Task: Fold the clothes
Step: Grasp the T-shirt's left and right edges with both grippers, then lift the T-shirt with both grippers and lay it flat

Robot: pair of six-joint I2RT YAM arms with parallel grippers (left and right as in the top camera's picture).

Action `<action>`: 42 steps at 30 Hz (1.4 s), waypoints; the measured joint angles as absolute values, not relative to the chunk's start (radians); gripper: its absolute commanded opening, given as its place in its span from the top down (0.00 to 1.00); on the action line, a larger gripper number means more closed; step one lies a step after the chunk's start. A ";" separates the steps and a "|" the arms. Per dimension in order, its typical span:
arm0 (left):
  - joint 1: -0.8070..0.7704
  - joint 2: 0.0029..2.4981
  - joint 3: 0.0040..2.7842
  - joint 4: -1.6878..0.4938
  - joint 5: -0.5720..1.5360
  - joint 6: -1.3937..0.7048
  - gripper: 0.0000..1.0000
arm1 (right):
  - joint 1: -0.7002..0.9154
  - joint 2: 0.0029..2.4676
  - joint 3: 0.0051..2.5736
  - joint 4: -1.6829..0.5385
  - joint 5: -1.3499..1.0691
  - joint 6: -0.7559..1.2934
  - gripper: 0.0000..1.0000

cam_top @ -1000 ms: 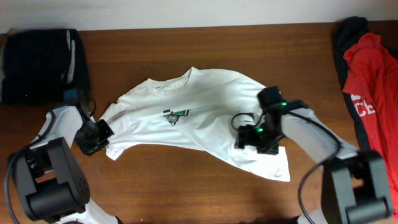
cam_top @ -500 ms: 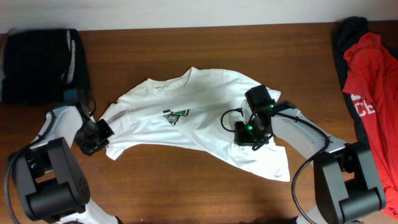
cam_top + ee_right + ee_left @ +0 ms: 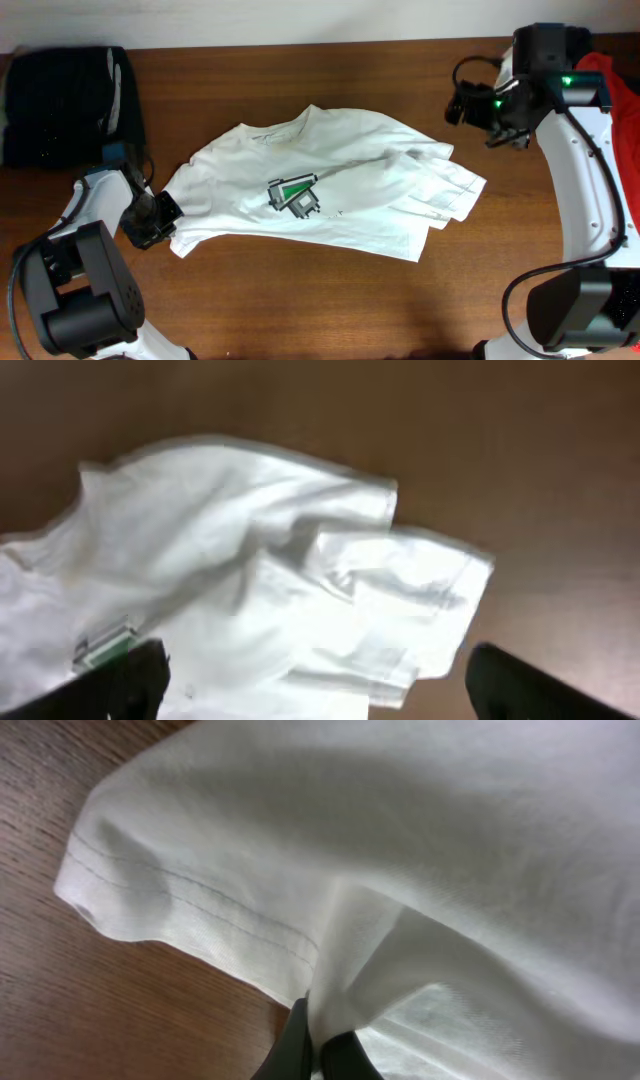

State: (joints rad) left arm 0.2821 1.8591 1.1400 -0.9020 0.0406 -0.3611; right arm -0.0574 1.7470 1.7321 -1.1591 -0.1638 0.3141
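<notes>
Jaws first: the left gripper (image 3: 318, 1052) is clenched on a pinch of the white T-shirt (image 3: 330, 185) near the left edge of the tabletop (image 3: 300, 300). The right gripper (image 3: 470, 104) hangs released and empty toward the far right corner, clear of the cloth. The shirt lies mid-table, its right side rumpled, probably a sleeve, though the wrist view is blurred. I'd have the right gripper take that bunched hem and draw it away from the left hold, flattening the cloth before any crease is made.
</notes>
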 measured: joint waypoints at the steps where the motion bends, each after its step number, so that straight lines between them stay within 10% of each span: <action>1: 0.282 1.859 1.140 -0.901 0.041 -0.361 0.99 | -0.055 1.747 1.734 -1.270 -0.202 0.314 0.01; 5: 0.282 1.860 1.142 -0.902 0.041 -0.363 0.99 | 0.099 1.744 1.652 -1.515 -0.250 0.260 0.01; 18: 0.282 1.861 1.142 -0.913 0.041 -0.364 0.98 | 0.275 1.738 0.935 -0.896 -0.193 0.550 0.13; 24: 0.282 1.861 1.142 -0.913 0.041 -0.364 0.98 | 0.276 1.719 0.912 -0.853 -0.136 0.594 0.96; 34: 0.282 1.812 1.148 -1.025 0.078 -0.359 0.99 | 0.276 1.549 0.979 -0.991 -0.108 0.602 0.96; 42: 0.282 1.032 1.601 -1.285 0.097 -0.356 0.99 | 0.276 1.179 1.868 -1.480 0.022 0.566 0.96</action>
State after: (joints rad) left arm 0.2821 1.0325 1.6012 -1.2850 0.0975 -0.3561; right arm 0.2760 1.1790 1.8675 -1.4796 0.0216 0.5663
